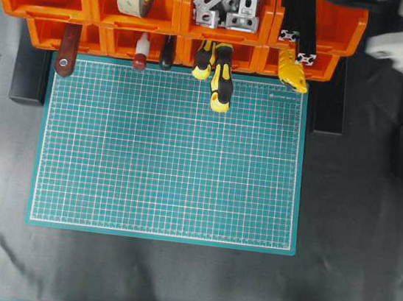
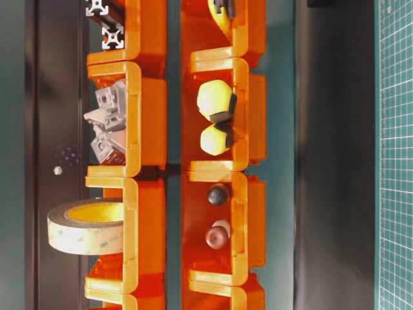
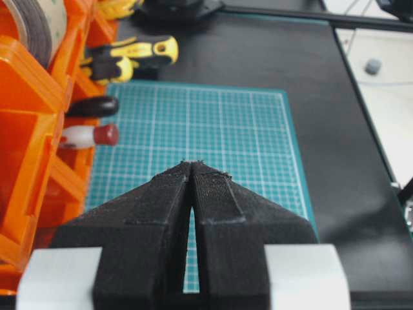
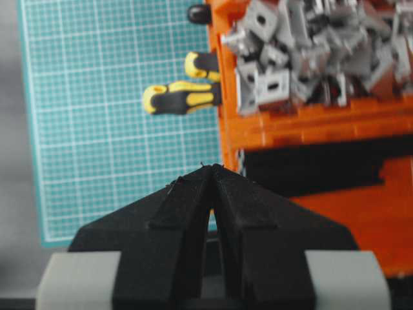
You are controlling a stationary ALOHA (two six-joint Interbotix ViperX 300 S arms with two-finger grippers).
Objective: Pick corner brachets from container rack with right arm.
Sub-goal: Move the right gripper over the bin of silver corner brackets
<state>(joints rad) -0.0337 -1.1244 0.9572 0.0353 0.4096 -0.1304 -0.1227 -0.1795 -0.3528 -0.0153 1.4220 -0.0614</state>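
Right wrist view: jaws shut and empty, the bin of brackets up ahead.

The right gripper (image 4: 211, 169) had its black fingers pressed together at the tips with nothing between them, hanging above the container rack (image 4: 303, 126). Just beyond and to the right sat the corner brachets (image 4: 303, 58), a loose grey heap in an upper orange bin, well clear of the jaws. Nothing picked yet, by the look of it; I'd say the whole job remained: open up, drop into the pile, close on one piece, lift out. Yellow-handled screwdrivers (image 4: 181, 95) poked out over the green cutting mat (image 4: 110, 129). The left gripper (image 3: 191, 168) was likewise closed on nothing, to the left of the mat.
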